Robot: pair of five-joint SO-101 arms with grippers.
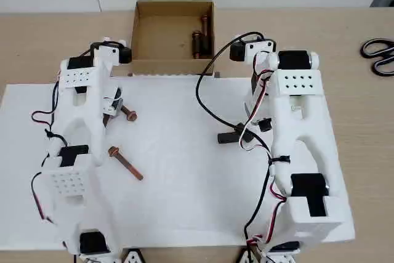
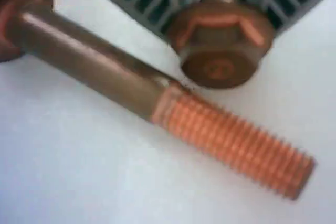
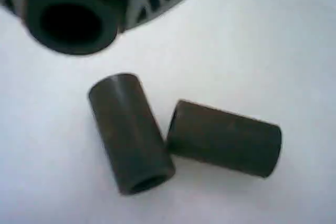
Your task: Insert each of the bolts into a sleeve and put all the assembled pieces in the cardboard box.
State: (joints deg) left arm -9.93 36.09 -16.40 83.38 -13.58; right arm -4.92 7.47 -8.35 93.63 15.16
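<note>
My left gripper (image 1: 120, 110) is shut on a copper bolt (image 2: 220, 43), whose hex head (image 1: 130, 115) faces the left wrist camera from between the grey ribbed jaws. A second bolt (image 2: 157, 93) lies loose on the white sheet (image 1: 184, 201) just below it (image 1: 126, 163). My right gripper (image 1: 241, 135) is shut on a black sleeve (image 3: 71, 22), which sticks out toward the table's middle (image 1: 226, 137). Two more black sleeves (image 3: 131, 132) (image 3: 223, 137) lie side by side on the sheet under that gripper. The cardboard box (image 1: 143, 35) stands at the back and holds assembled pieces (image 1: 200, 36) in its right part.
Scissors (image 1: 378, 53) lie on the wooden table at the far right. Black and red cables (image 1: 206, 100) hang from the right arm over the sheet. Open white sheet lies between the two arms and toward the front.
</note>
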